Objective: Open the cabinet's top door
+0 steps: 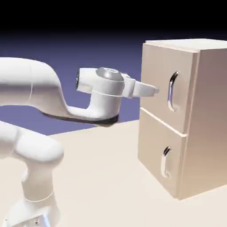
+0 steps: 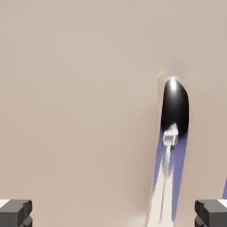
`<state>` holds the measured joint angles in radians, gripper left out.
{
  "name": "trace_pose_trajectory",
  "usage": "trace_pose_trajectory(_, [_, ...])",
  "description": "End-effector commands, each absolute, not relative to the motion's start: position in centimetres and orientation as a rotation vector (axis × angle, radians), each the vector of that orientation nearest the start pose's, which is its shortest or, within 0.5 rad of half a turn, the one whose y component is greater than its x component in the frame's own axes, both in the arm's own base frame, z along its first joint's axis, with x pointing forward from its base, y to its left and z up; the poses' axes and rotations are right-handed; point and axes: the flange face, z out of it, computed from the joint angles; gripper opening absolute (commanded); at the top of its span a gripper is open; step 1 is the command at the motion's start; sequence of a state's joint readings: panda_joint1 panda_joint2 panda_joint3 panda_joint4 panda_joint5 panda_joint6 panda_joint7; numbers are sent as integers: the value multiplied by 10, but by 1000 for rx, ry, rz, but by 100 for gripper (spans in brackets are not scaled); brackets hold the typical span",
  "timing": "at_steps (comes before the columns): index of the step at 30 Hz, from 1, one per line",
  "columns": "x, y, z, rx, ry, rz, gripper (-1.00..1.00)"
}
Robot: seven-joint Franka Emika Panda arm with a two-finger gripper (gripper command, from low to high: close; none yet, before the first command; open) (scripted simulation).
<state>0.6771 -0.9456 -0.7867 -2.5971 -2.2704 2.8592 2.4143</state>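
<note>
At the exterior view's near left, the white base [image 1: 33, 213] of the arm stood on the pale table [image 1: 97, 177], which spread away toward the far side. The arm [image 1: 42, 84] rose from that base, and its upper part reached from the left toward the right, above the table. At its end the gripper [image 1: 156, 91] pointed right, level with the upper part of the cabinet [image 1: 208, 115] and just beside the long curved silver handle [image 1: 170, 94]. Its fingers were spread wide; in the hand view the grey tips stood well apart at the bottom left and bottom right, with the handle showing between their lines, nearer the right one. The handle's surface was shiny, dark near its top and pale and blue lower down. The cabinet stood on the table at the right, and its top door [image 1: 153, 73], the taller of two, lay closed above the shorter lower door [image 1: 153, 146], which was closed too and bore a smaller silver handle [image 1: 163, 164]. Farthest off, behind arm and cabinet, hung the blue-violet backdrop [image 1: 133, 57], darkening to black at its top.
</note>
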Motion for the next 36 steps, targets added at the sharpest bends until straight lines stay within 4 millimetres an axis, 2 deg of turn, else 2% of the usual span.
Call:
trace_pose_trajectory(1, [354, -34, 521, -1965, 730, -1662, 0])
trace_pose_trajectory(13, [373, -71, 491, -1767, 672, -1721, 0])
trace_pose_trajectory(15, [373, -72, 490, -1764, 671, -1721, 0])
trace_pose_trajectory(20, [423, -69, 490, -1764, 671, -1721, 0])
trace_pose_trajectory(21, [423, -69, 490, -1764, 671, -1721, -100])
trace_pose_trajectory(22, [423, -69, 490, -1764, 671, -1721, -100])
trace_pose_trajectory(28, [382, -47, 490, -1752, 819, -1819, -100])
trace_pose_trajectory(36, [347, -21, 490, -1734, 959, -1905, -100])
